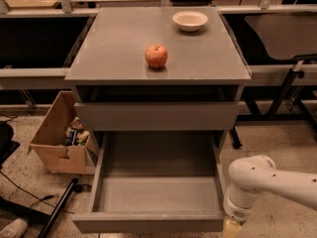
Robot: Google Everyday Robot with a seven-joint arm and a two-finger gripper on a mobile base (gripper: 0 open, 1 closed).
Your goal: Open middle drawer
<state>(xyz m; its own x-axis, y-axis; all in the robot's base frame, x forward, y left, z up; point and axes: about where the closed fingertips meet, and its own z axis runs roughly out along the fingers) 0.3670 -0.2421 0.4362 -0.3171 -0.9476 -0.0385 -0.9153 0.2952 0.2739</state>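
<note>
The middle drawer (156,195) is pulled far out of the grey cabinet (119,48). Its plain grey box interior is empty and its front panel (148,223) lies near the bottom edge of the view. Above it the top drawer (156,115) has its front a little forward of the cabinet top. The lowest drawer is hidden under the open one. My white arm (270,177) comes in from the right. My gripper (232,229) hangs at the open drawer's front right corner, cut off by the bottom edge of the view.
A red apple (156,56) and a white bowl (190,20) sit on the cabinet top. An open cardboard box (57,138) with small items stands on the floor to the left. Dark cables and a black bar (57,209) lie at the lower left. Table legs (285,90) stand at the right.
</note>
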